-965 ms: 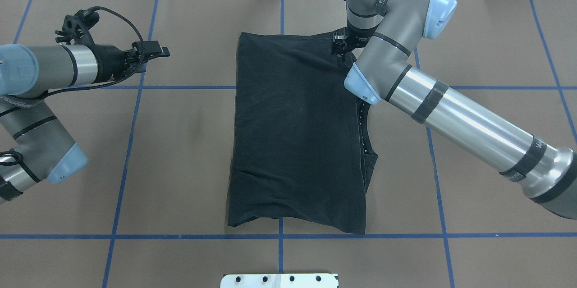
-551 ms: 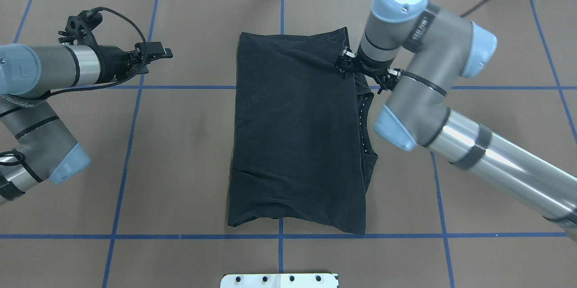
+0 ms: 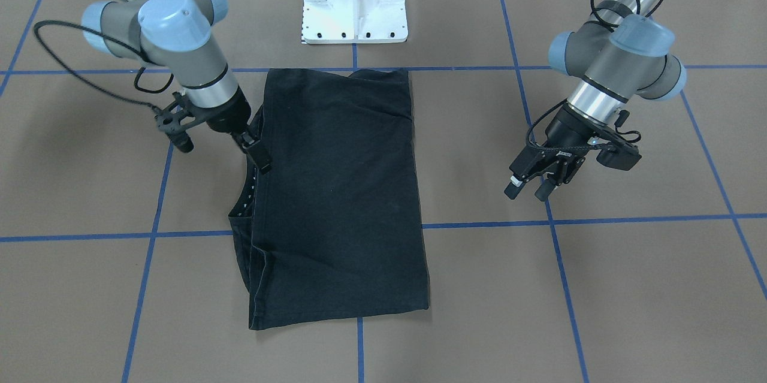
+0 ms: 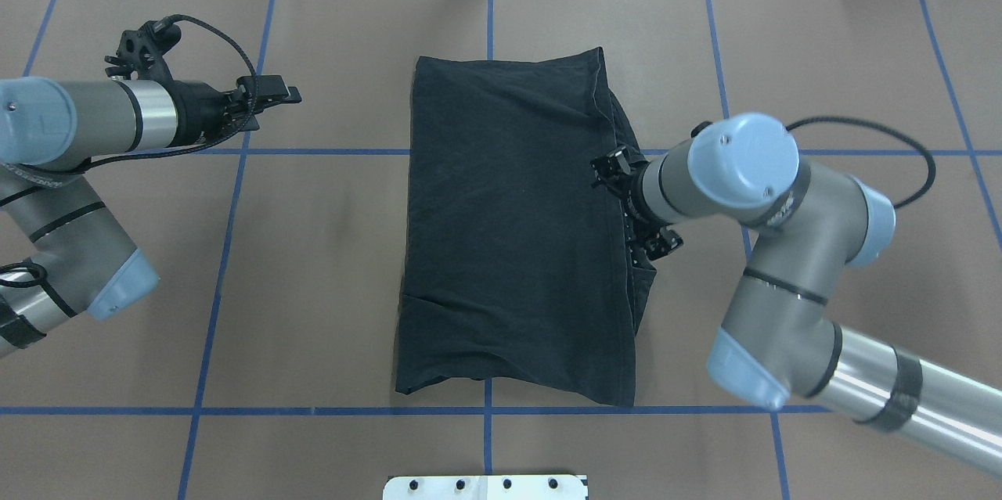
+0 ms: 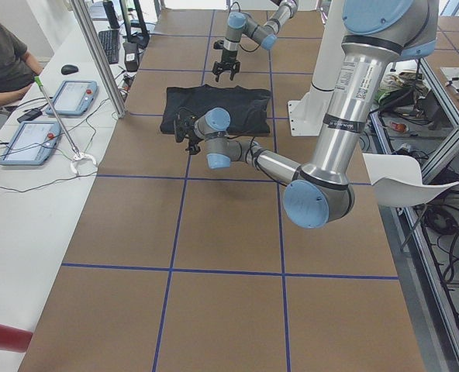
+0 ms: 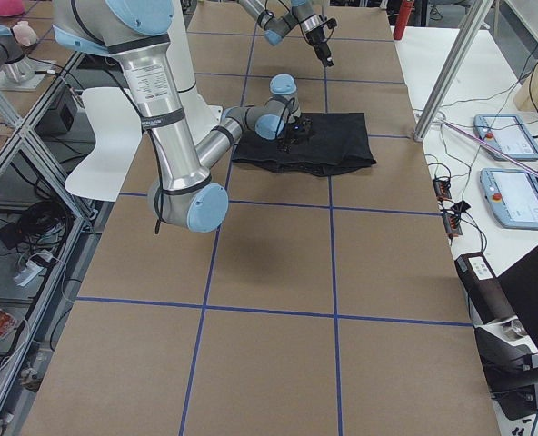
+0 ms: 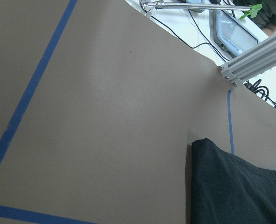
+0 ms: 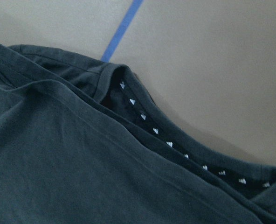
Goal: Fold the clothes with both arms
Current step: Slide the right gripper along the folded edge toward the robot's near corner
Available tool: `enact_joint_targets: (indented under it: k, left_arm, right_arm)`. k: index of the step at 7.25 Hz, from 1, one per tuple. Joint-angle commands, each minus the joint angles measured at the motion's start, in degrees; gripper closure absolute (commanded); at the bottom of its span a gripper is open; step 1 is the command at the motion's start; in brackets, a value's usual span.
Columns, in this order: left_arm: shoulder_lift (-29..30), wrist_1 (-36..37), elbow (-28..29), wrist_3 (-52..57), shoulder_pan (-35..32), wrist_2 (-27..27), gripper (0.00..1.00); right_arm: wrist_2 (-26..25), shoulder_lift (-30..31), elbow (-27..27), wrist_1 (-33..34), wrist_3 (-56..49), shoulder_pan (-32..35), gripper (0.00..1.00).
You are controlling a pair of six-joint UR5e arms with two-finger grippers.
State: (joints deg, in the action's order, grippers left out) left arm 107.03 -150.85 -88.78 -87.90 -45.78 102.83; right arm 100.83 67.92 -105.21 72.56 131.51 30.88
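- The brown, blue-taped surface (image 4: pixel 329 265) carries one black T-shirt (image 4: pixel 509 234), lying at its centre as a long rectangle folded in half, hem to collar. Its outline matches the picture from a second ago, so the cloth has not been dragged.
- The right arm (image 4: pixel 771 289) has swung back toward the robot's side. A second ago its wrist stood over the shirt's far right corner; now its wrist sits midway down the right long edge.
- The left arm (image 4: pixel 94 120) is parked well apart from the garment, posed much as before.
- The right pincer (image 3: pixel 257 155) has slid along that edge from the far corner to the neckline. Black against black cloth, it is wide open and not pinching fabric.
- The left pincer (image 3: pixel 530 186) hangs above bare surface, fingers apart, holding nothing.
- The collar (image 8: pixel 175 144), lined with small white marks, fills the right wrist view.
- Judged from this, the hem-to-collar fold looks finished and the right arm seems to be seeking its hold for the end-to-end fold, with the left not yet in place.
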Motion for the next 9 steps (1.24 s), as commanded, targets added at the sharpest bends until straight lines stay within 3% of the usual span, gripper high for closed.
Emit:
enact_joint_targets:
  k: [1,4,7,9]
  left_arm:
    - [-0.24,0.12,0.18,-0.08,0.42,0.00,0.00]
    - [-0.42,-0.06,0.09,-2.80,0.69,-0.09,0.00]
    - [-0.33,-0.06,0.18,-2.98,1.57,-0.35,0.00]
    - [-0.24,-0.06,0.10,-2.98,1.57,-0.44,0.00]
  right_arm:
    - [-10.00,2.82,-4.91,0.64,10.50,-9.38,0.04]
    - [-16.01,4.40,-5.44,2.76,14.91,-16.80,0.07]
    - [-15.58,8.02,-9.56,10.20,14.13,-17.34,0.12]
    - [-16.01,8.11,-9.14,10.67,14.04,-19.17,0.11]
